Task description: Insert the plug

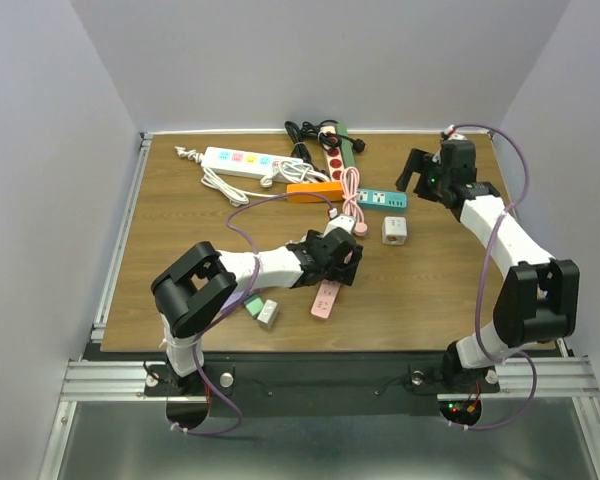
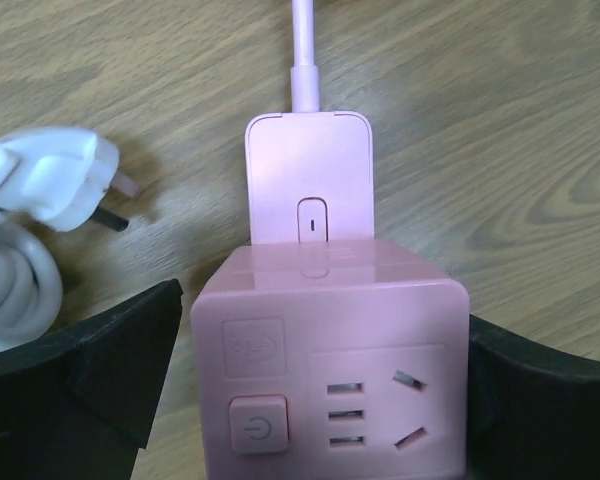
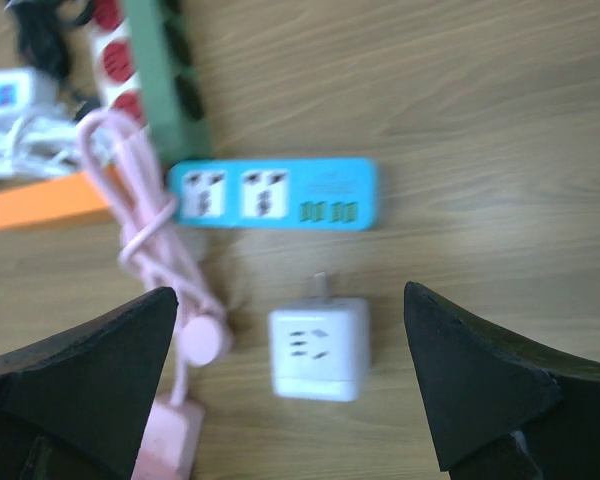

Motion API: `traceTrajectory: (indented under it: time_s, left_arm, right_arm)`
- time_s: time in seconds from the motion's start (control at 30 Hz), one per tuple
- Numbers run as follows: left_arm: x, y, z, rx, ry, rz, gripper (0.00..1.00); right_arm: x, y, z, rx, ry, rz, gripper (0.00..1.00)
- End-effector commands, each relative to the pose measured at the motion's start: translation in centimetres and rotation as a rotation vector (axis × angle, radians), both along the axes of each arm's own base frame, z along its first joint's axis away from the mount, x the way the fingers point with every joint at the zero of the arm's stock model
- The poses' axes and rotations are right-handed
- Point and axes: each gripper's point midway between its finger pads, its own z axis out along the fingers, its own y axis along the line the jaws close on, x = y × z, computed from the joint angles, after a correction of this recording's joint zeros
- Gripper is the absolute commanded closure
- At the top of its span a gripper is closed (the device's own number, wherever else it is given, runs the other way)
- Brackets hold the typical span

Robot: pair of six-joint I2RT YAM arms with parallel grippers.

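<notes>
Both pairs spread wide
Left fingers (image 2: 110,370) straddle the pink power strip (image 2: 310,180), right fingers (image 3: 90,380) empty; an off-centre squeeze could twist it.

I see a pale pink power strip (image 2: 325,380) on my brown wood-grain counter (image 2: 500,120), and a white plug (image 2: 45,175). My other feed shows a turquoise strip (image 3: 272,193), a white cube adapter (image 3: 318,348), an orange strip (image 3: 45,202) and a green strip (image 3: 155,70) beside a white one with red sockets.
</notes>
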Motion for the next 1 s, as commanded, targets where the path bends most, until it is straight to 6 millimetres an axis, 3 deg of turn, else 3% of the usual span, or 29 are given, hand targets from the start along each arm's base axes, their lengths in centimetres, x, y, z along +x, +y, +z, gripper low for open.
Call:
traceTrajectory:
  time_s: [0.0, 0.23, 0.4, 0.67, 0.8, 0.97]
  left_arm:
    - [0.0, 2.3, 2.9, 0.081, 0.009, 0.015, 0.01]
    - [0.8, 1.1, 6.3, 0.013, -0.035, 0.019, 0.01]
    - [1.8, -0.4, 8.1, -0.055, -0.081, -0.014, 0.01]
    - [2.8, -0.7, 9.6, -0.103, -0.140, -0.031, 0.01]
    - [3.3, -0.5, 11.4, -0.146, -0.192, -0.019, 0.01]
    - [3.8, 0.0, 12.1, -0.162, -0.237, -0.021, 0.01]
  right_arm:
    - [-0.2, -1.3, 2.0, -0.021, -0.070, 0.005, 0.00]
    - [-2.7, -0.6, -2.6, -0.027, 0.069, 0.073, 0.00]
    - [-3.8, 0.6, -4.3, -0.023, 0.119, 0.121, 0.00]
    - [-3.8, 1.6, -7.8, -0.060, 0.211, 0.138, 0.01]
    - [-3.5, 1.6, -8.6, -0.073, 0.235, 0.131, 0.01]
    - [-3.1, 1.7, -9.9, -0.090, 0.272, 0.134, 0.03]
